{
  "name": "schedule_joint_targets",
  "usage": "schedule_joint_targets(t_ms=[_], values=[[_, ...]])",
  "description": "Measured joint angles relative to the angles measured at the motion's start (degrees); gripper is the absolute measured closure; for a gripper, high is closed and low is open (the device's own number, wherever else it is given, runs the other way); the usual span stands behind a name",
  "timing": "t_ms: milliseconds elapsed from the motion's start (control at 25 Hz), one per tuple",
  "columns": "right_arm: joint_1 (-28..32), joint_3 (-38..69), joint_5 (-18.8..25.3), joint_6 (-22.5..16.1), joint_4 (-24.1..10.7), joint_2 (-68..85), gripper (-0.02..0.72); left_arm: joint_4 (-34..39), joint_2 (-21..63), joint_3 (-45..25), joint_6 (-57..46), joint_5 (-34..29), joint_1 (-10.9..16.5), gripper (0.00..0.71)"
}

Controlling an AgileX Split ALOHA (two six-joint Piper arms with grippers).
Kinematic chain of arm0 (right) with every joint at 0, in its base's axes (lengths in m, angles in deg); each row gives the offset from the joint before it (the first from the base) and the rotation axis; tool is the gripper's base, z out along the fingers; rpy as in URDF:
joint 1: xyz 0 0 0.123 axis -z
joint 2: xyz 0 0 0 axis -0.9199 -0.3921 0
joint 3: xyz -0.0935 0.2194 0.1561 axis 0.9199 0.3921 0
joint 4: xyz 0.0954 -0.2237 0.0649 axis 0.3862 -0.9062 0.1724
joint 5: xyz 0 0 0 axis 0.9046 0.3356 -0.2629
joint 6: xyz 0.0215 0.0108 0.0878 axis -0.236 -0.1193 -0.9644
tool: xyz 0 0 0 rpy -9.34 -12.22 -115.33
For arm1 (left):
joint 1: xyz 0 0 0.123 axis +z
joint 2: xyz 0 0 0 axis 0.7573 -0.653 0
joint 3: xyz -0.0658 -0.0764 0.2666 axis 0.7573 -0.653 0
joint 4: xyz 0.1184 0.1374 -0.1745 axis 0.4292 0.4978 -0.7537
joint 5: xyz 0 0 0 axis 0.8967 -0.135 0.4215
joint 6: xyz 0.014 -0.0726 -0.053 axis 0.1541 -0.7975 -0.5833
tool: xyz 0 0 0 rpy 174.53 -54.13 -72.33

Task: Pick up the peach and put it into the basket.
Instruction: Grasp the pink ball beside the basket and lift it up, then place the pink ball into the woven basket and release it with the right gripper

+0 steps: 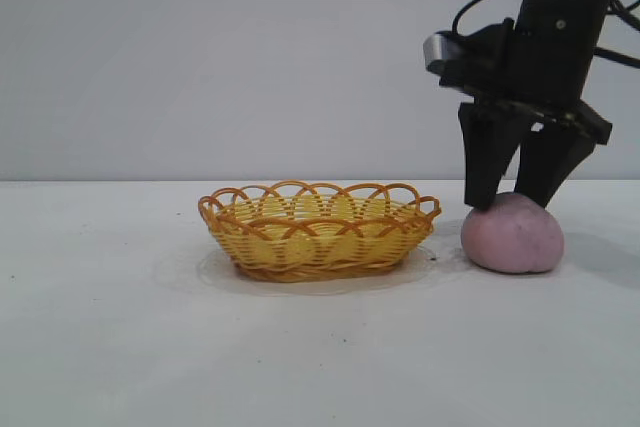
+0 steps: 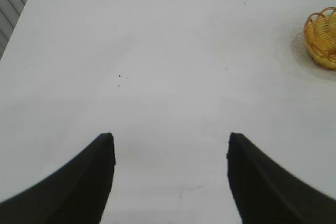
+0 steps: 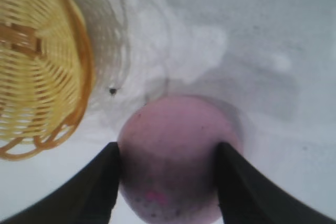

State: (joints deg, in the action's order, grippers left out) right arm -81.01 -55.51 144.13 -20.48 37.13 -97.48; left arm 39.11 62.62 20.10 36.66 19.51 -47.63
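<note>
The peach [image 1: 513, 235] is a dusty pink rounded lump resting on the white table, just right of the basket [image 1: 318, 230]. My right gripper [image 1: 505, 204] hangs straight down over the peach, open, with one finger at each side of its top. In the right wrist view the peach [image 3: 176, 150] fills the gap between the two black fingers [image 3: 100, 187], and the gripper [image 3: 168, 148] is level with its upper part. The yellow wicker basket [image 3: 37, 72] lies close beside it and holds nothing. My left gripper [image 2: 170, 137] is open and empty over bare table.
The basket's edge [image 2: 323, 38] shows far off in the left wrist view. A small dark speck [image 3: 112, 91] lies on the table between the basket and the peach. The white table [image 1: 120, 347] stretches to the left and front of the basket.
</note>
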Motion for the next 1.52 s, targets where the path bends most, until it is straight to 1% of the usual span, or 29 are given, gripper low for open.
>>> schedule_joint_targets(t_ms=[40, 120, 160, 200, 280, 320, 440, 600, 680, 800, 880, 1160, 1240, 1320, 1520], values=[[0.0, 0.0, 0.0, 0.0, -0.15, -0.32, 0.426, 0.0, 0.0, 0.0, 0.0, 0.0, 0.0, 0.301], [0.0, -0.27, 0.13, 0.0, -0.27, -0.59, 0.554, 0.0, 0.0, 0.0, 0.0, 0.0, 0.0, 0.301], [0.0, -0.42, 0.13, 0.0, -0.37, -0.64, 0.602, 0.0, 0.0, 0.0, 0.0, 0.0, 0.0, 0.301], [0.0, -0.52, 0.41, 0.0, -0.37, -0.64, 0.633, 0.0, 0.0, 0.0, 0.0, 0.0, 0.0, 0.301], [0.0, -1.07, 1.52, 0.0, -0.6, -0.64, 0.638, 0.0, 0.0, 0.0, 0.0, 0.0, 0.0, 0.301], [0.0, -1.61, 2.54, 0.0, -0.76, -0.64, 0.703, 0.0, 0.0, 0.0, 0.0, 0.0, 0.0, 0.301], [0.0, -4.23, 5.39, 0.0, -2.25, -0.64, 0.703, 0.0, 0.0, 0.0, 0.0, 0.0, 0.0, 0.301], [0.0, -9.0, 6.55, 0.0, -3.21, 0.29, 0.703, 0.0, 0.0, 0.0, 0.0, 0.0, 0.0, 0.301], [0.0, -11.18, 6.55, 0.0, -2.29, 1.99, 0.703, 0.0, 0.0, 0.0, 0.0, 0.0, 0.0, 0.301], [-0.23, -12.99, 6.55, 0.0, 2.68, 4.27, 0.703, 0.0, 0.0, 0.0, 0.0, 0.0, 0.0, 0.301], [-1.47, -13.13, 6.79, 0.0, 4.35, 4.68, 0.703, 0.0, 0.0, 0.0, 0.0, 0.0, 0.0, 0.301], [-10.32, -13.13, 6.99, 0.11, 5.15, 3.79, 0.703, 0.0, 0.0, 0.0, 0.0, 0.0, 0.0, 0.301], [-12.72, -13.13, 6.54, 0.61, 5.43, 3.17, 0.703, 0.0, 0.0, 0.0, 0.0, 0.0, 0.0, 0.301], [-14.5, -13.13, 5.17, 0.88, 5.64, 2.22, 0.703, 0.0, 0.0, 0.0, 0.0, 0.0, 0.0, 0.301], [-15.28, -13.13, 1.76, 0.96, 5.04, -0.9, 0.703, 0.1, 0.0, 0.0, 0.0, 0.0, 0.0, 0.301]])
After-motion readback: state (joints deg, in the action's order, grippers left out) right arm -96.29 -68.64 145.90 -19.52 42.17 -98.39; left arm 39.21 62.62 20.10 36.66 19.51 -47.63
